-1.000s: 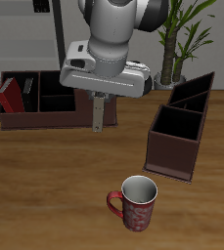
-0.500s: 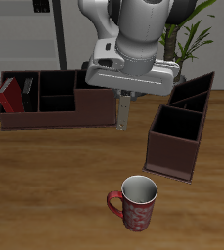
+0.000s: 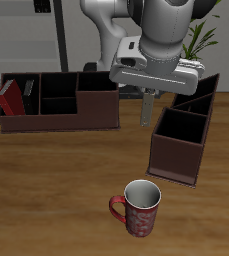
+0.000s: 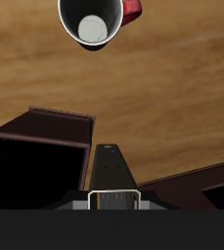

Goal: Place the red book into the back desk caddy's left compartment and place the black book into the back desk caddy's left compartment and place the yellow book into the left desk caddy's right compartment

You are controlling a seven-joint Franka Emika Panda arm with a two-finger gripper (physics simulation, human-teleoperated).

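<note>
Red hardcover book (image 3: 6,98) and black book (image 3: 29,91) sit in the long back caddy (image 3: 61,112); my tool (image 3: 146,110) grips the thin yellow book (image 4: 111,172), near the dark left caddy (image 3: 182,140).

Warm brown wood-grain table top (image 3: 46,190): satin, faint sheen. Dark brown box-shaped desk caddies (image 3: 178,150): matt, smooth, board-like walls. Red patterned mug (image 3: 138,208): glazed look, pale smooth interior. Grey-white robot arm shell (image 3: 166,30): smooth plastic-like, soft gloss. Thin flat grey book (image 3: 146,107): dull matt cover. Red book (image 3: 6,98): matt cover.
</note>
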